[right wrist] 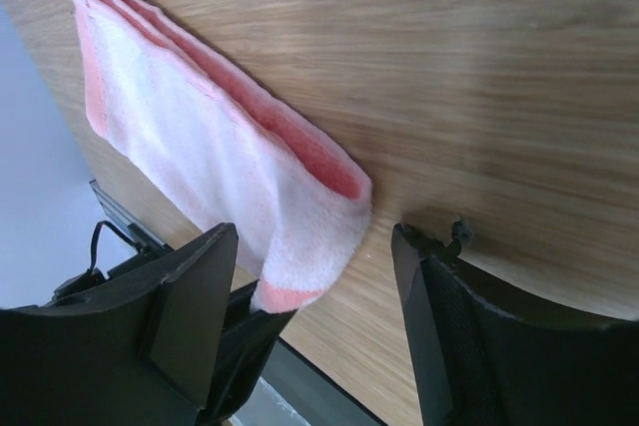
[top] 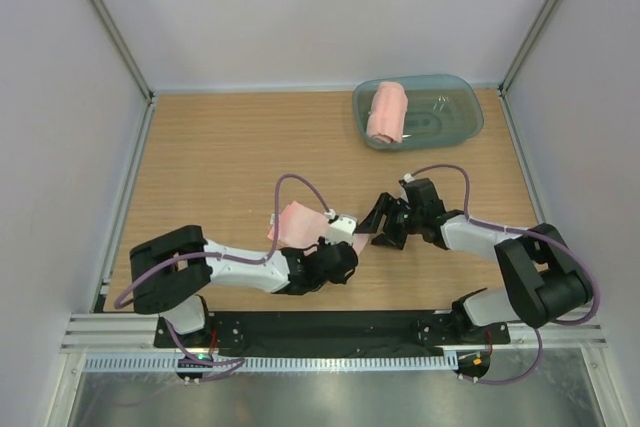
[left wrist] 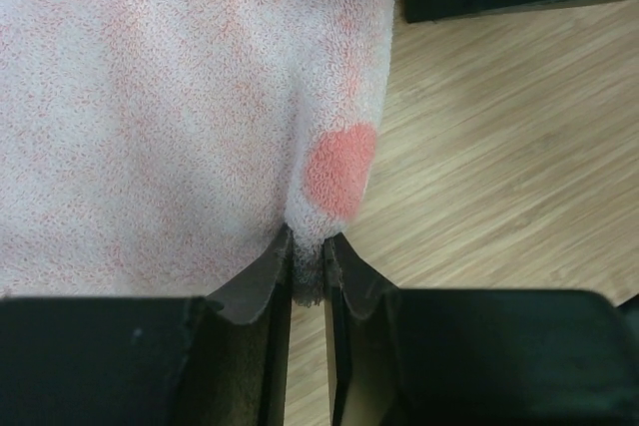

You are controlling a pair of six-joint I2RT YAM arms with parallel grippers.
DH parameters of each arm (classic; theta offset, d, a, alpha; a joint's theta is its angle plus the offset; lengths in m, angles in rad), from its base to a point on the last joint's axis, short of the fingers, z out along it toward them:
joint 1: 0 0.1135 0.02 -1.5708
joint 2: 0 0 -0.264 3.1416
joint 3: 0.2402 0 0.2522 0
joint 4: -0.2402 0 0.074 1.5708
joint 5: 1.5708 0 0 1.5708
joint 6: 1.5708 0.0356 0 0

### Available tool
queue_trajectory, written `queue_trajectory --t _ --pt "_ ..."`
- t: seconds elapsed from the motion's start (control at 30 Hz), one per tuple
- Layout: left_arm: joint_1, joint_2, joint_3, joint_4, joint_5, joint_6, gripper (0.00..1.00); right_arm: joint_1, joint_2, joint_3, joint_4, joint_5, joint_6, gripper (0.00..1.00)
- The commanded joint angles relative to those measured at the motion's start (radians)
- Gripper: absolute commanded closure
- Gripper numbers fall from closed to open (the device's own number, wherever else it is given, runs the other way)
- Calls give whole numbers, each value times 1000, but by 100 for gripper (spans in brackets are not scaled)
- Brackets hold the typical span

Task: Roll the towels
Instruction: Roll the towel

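Observation:
One salmon-pink towel (top: 296, 221) lies folded flat on the wooden table; it shows pale and fuzzy in the left wrist view (left wrist: 150, 127) and as a layered strip in the right wrist view (right wrist: 200, 137). My left gripper (top: 347, 233) (left wrist: 308, 264) is shut on the towel's near corner, with cloth pinched between the jaws. Just to the right of that corner, my right gripper (top: 374, 228) (right wrist: 315, 271) stands open, its fingers either side of the towel's end without gripping it. A second towel (top: 387, 112) sits rolled inside the tub.
The translucent blue-green tub (top: 455, 127) stands at the back right of the table. Grey walls enclose the table on three sides. The black rail with the arm bases (top: 330, 329) runs along the near edge.

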State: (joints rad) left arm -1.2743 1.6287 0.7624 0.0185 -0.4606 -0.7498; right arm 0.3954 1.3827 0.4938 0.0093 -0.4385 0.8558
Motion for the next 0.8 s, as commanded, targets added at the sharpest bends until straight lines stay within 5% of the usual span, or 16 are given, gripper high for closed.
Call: queue_trajectory --t 0.0,0.3,0.6,0.77 --pt "1 -53 -18 43 17 -11 84 20 59 -4 133 -2 23 30" --pt "12 -122 -69 95 37 -43 85 36 75 -4 152 3 28 41" --pt "20 -104 -67 93 48 -56 81 36 33 5 127 -19 34 85" --pt "18 -89 -34 25 42 -43 47 36 19 11 104 -19 26 90"
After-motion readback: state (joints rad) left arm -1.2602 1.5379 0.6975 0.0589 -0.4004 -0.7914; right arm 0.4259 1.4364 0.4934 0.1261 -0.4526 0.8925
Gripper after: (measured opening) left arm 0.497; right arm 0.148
